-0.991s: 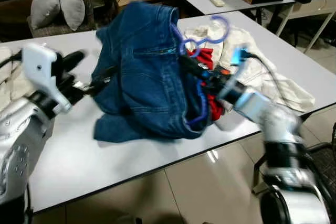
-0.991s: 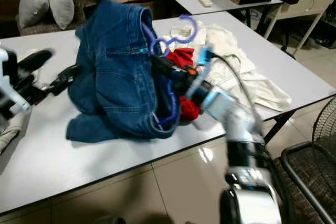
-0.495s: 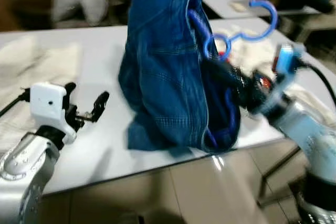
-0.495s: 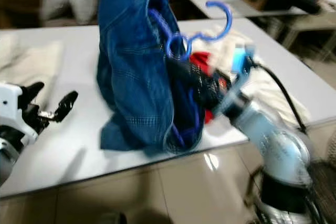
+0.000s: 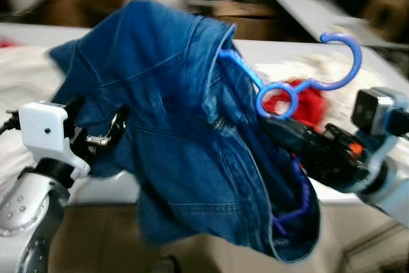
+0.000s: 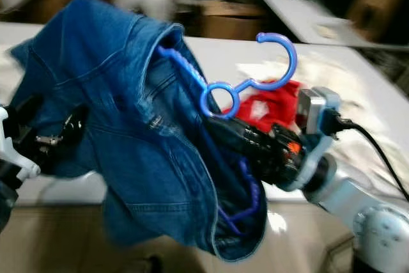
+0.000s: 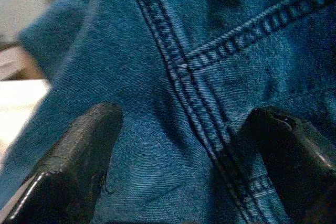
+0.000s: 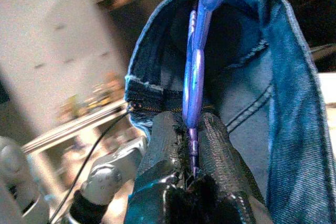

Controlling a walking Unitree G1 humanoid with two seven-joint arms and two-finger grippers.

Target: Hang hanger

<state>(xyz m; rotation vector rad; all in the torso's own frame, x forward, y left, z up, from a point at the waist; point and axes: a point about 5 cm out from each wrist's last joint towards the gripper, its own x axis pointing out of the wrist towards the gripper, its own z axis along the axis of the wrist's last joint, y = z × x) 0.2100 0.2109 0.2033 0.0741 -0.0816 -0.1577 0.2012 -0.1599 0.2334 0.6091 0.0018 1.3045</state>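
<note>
Jeans on a blue hanger, held up in front of the white table.

The right gripper [image 8: 190, 145] pinches the blue hanger [image 6: 223, 97], fingers pressed tight on its thin bar, with the hook standing free above. The jeans [image 5: 185, 139] drape from it, clear of the tabletop. The left gripper [image 7: 178, 150] is spread wide, its fingers against the denim. Behind, the white table [image 5: 281, 52] carries a red cloth [image 5: 300, 103] and pale laundry [image 6: 364, 94]; the room beyond is blurred.
</note>
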